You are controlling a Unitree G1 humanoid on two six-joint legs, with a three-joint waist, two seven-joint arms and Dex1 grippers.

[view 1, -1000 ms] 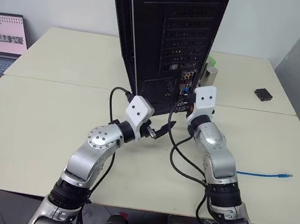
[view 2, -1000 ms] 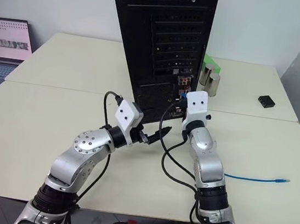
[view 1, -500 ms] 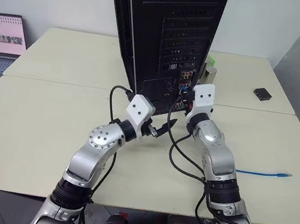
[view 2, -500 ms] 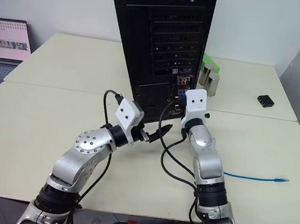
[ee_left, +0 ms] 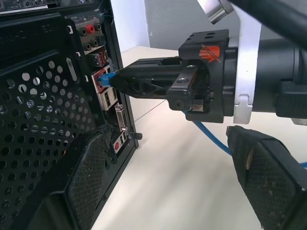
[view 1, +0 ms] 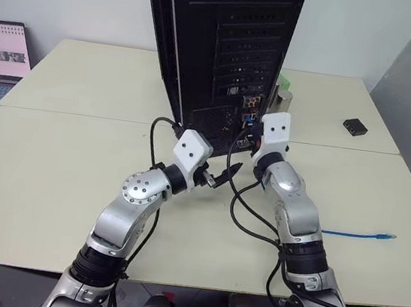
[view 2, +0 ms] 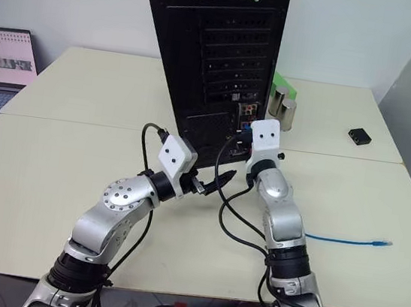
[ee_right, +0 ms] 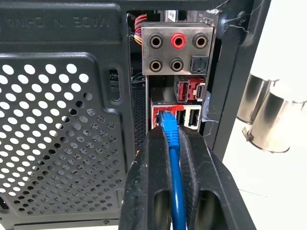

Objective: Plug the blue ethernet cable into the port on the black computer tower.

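The blue ethernet cable [ee_right: 173, 143] plug seemingly seated in the port [ee_right: 162, 115], table [view 1: 50, 178] open alongside.

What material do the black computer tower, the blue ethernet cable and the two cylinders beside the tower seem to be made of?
Black computer tower: likely painted sheet metal, matte, given its punched round-hole grille.
Blue ethernet cable: seemingly flexible plastic or rubber jacket, smooth, slightly glossy, bending in a soft curve.
Two cylinders: probably bare metal, silvery with bright reflections; I cannot tell whether solid or hollow.
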